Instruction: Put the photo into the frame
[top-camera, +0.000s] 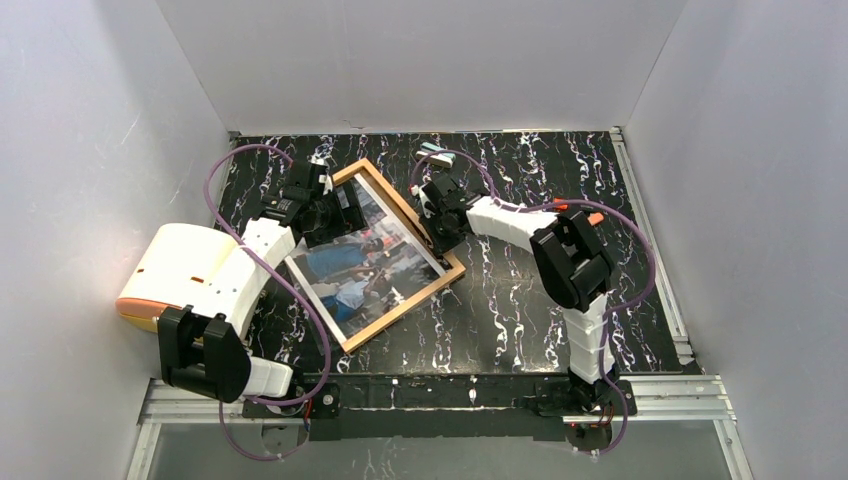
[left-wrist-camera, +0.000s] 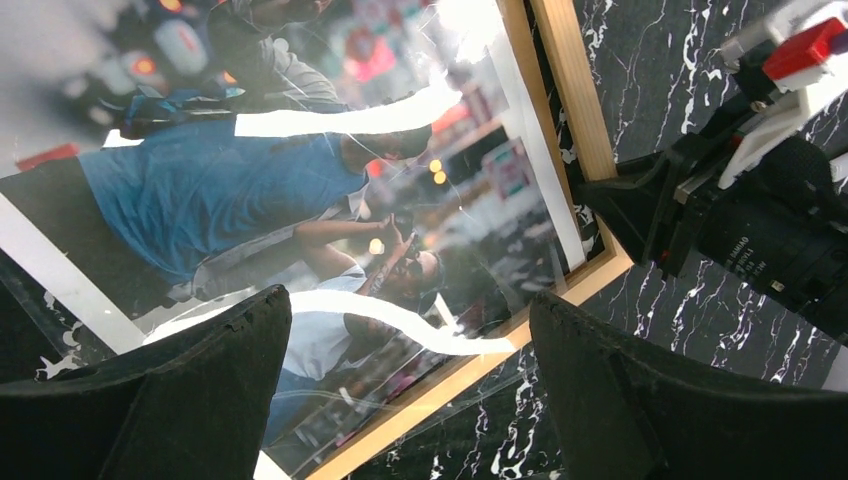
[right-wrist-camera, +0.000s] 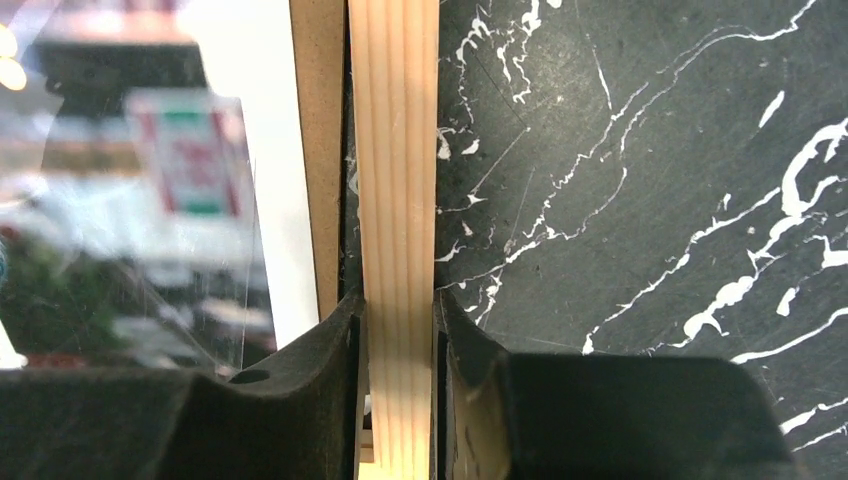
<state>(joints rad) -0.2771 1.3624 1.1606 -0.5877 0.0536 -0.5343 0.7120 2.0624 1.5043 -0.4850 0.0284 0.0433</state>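
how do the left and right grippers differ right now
The left gripper stands wide open with nothing between its fingers; the right gripper is closed on the frame, one finger on each side of its light-wood rail. The left gripper is over the photo, inside the frame's border; the right gripper is at the frame's outer edge. Both have black fingers and point down at the frame.

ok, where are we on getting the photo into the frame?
Done: the photo lies over the frame, roughly aligned. In hand: the right gripper is clamped on the frame's wooden rail; the left gripper hovers open above the print. Left: seating it, since the photo looks shifted over the rail nearest the left arm, not dropped in.
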